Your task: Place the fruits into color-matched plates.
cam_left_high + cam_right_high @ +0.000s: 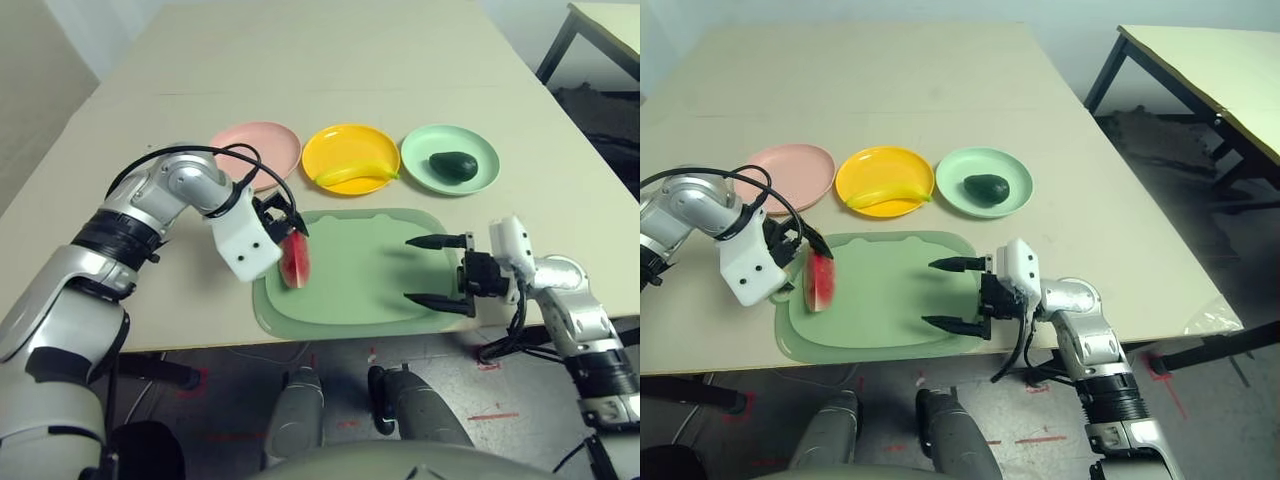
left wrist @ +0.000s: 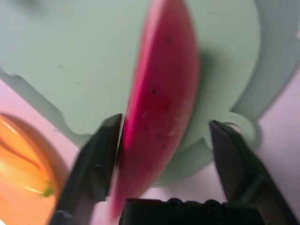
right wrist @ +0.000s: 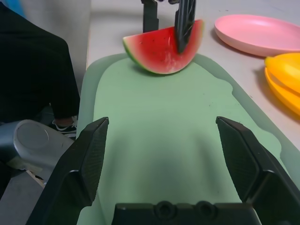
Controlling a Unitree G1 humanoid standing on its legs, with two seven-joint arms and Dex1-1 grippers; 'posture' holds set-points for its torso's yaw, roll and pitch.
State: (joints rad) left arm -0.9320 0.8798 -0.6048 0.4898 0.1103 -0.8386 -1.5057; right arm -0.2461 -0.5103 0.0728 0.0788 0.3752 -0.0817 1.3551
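Tools are both unclenched: the right tool [image 1: 408, 269] is opened over the green mat [image 1: 365, 290]; the left tool [image 2: 167, 124] is spread around the watermelon wedge [image 1: 294, 264] at the mat's left end. By the yellow plate [image 1: 345, 138] the banana [image 1: 352, 174] is held, by the mint plate [image 1: 421, 152] the avocado [image 1: 454, 166].

The 3 plates (pink [image 1: 235, 138], yellow [image 1: 350, 135], mint green [image 1: 488, 160]) appeared smooth plastic; the watermelon wedge [image 3: 161, 51] looked smooth; the mat [image 3: 159, 140] appeared matt, the forearms [image 1: 65, 300] glossy and metallic.
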